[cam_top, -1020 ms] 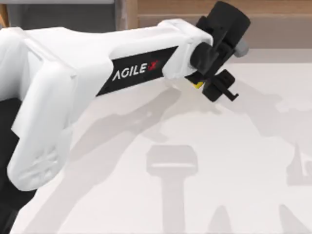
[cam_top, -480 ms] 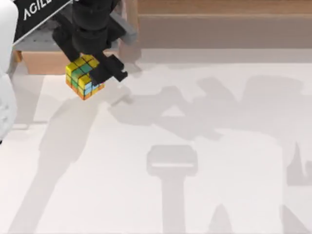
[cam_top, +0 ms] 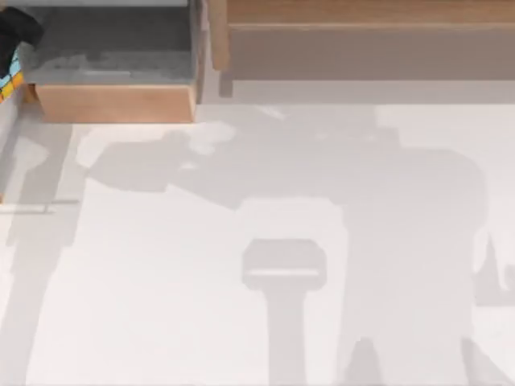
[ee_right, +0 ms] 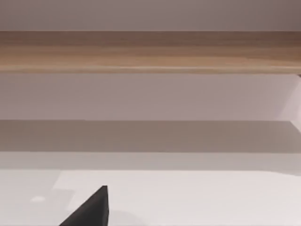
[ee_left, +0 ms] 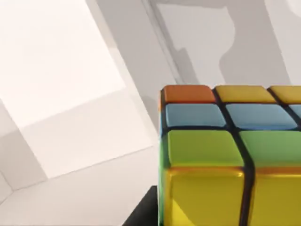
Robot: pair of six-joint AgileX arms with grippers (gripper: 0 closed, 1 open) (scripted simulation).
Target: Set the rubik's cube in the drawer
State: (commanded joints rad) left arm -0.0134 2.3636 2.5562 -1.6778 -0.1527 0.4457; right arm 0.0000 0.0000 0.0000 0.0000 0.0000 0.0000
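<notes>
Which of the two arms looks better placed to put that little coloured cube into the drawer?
The left arm, I'd judge. Its end effector is at the table's far left edge beside the drawer, with the rubik's cube close against its wrist camera. The right wrist view faces the long wooden shelf.

left pincer [cam_top: 11, 40] — top view's far left edge | right pincer [ee_right: 89, 209] — dark fingertip

No legible text, label, brand or number on anything in view
</notes>
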